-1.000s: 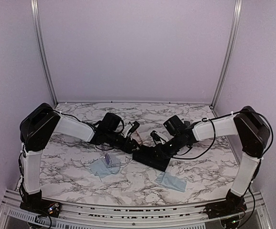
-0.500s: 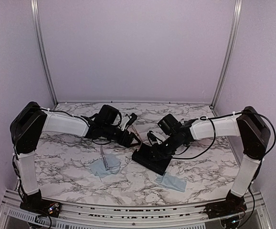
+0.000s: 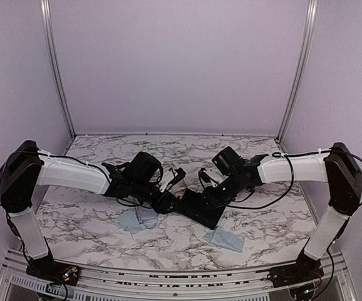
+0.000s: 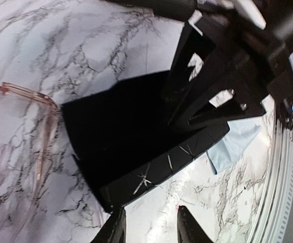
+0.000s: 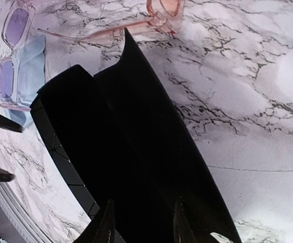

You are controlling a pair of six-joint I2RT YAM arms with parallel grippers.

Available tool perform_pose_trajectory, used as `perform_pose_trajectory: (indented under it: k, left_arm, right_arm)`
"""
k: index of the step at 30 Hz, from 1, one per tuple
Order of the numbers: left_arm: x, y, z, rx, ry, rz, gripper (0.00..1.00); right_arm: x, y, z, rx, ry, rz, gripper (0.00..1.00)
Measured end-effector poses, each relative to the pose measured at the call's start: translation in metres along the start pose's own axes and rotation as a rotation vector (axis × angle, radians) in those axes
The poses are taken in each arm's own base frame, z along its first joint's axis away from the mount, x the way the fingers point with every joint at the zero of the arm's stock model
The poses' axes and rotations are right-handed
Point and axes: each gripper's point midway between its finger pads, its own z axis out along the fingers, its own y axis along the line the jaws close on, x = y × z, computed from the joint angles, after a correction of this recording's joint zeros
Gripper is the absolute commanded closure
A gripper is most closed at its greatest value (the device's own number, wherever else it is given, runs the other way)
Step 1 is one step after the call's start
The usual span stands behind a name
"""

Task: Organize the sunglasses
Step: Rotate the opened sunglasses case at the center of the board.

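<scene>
The pink-lensed sunglasses [image 5: 162, 9] lie on the marble just beyond the black case [image 5: 136, 152]; a pink temple also shows in the left wrist view [image 4: 32, 98]. The lilac-framed sunglasses [image 5: 8, 55] rest on a pale blue cloth [image 5: 31, 68] left of the case. The case [image 3: 200, 210] lies open, its flap raised. My left gripper [image 4: 151, 230] is open and empty, low over the marble at the case's near corner [image 4: 146, 177]. My right gripper [image 5: 144, 228] is open right above the case's dark inside, holding nothing that I can see.
A second pale blue cloth [image 3: 225, 239] lies on the marble near the front right; it also shows in the left wrist view [image 4: 233, 146]. The two grippers are close together over the case [image 3: 190, 191]. Cables hang along both arms. Walls enclose the table.
My left gripper has swung to the case's left end, now covering the lilac pair in the top view. My right gripper has stayed nearly in place over the case.
</scene>
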Motion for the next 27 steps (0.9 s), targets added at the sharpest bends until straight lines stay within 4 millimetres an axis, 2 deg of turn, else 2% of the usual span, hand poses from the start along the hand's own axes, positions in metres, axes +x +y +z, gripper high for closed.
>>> perform_pose_trajectory:
  k: [4, 8, 12, 19, 24, 27]
  left_arm:
    - [0.026, -0.002, 0.023, 0.01, 0.077, -0.017, 0.7]
    - [0.033, 0.007, 0.04, 0.002, 0.11, -0.034, 0.71]
    - [0.025, 0.012, 0.052, -0.004, 0.109, -0.031, 0.71]
    - [-0.001, 0.025, 0.063, -0.037, 0.069, -0.023, 0.72]
    - [-0.026, 0.05, 0.062, -0.074, 0.02, -0.047, 0.71]
    - [-0.037, 0.065, 0.064, -0.089, -0.001, -0.06, 0.71]
  right_arm:
    - [0.01, -0.003, -0.002, 0.004, 0.009, 0.003, 0.63]
    - [0.027, -0.011, 0.004, 0.015, 0.044, 0.015, 0.64]
    - [0.035, -0.012, 0.006, 0.015, 0.063, 0.02, 0.64]
    - [0.038, 0.004, 0.008, -0.043, 0.075, -0.001, 0.64]
    - [0.034, 0.013, 0.01, -0.079, 0.059, 0.002, 0.64]
    - [0.028, 0.013, 0.021, -0.083, 0.058, 0.012, 0.64]
